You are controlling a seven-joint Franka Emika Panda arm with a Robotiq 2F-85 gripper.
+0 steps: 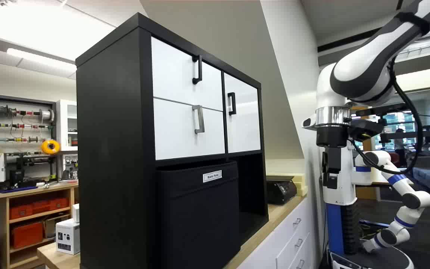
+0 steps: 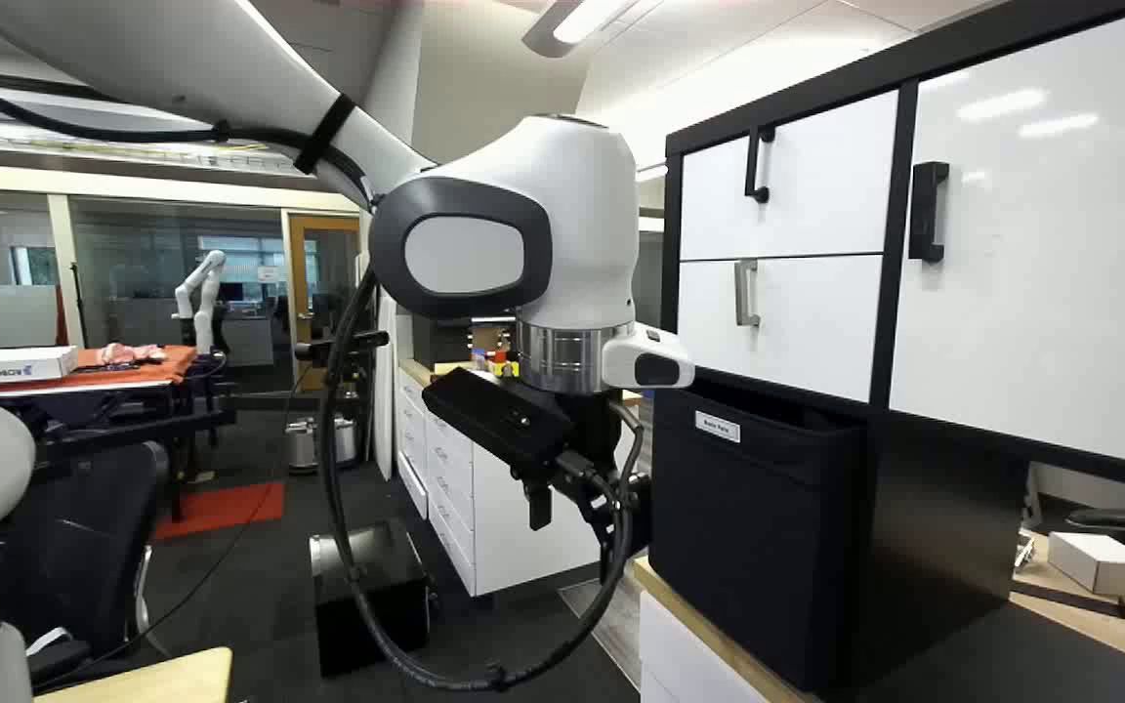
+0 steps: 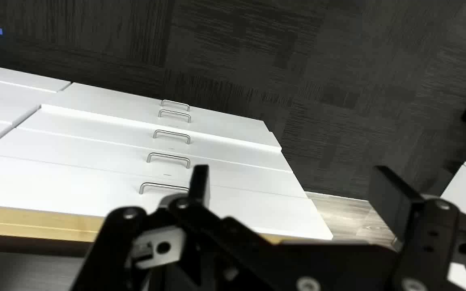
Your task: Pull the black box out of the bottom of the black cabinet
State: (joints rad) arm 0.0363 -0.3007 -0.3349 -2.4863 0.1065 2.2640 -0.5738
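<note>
Close by the black cabinet (image 1: 114,149), a printed white carton (image 1: 67,237) occupies the worktop (image 1: 60,260); the tool (image 3: 292,178) hangs, fingers apart.

The black cabinet (image 1: 116,149) shows us white drawers (image 1: 179,74) up top and a black box (image 1: 200,216) at its base, a white-and-grey robot arm (image 2: 567,215) alongside.

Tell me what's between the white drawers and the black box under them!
A black strip of the cabinet runs between the drawers and the box; an exterior view shows it.
</note>
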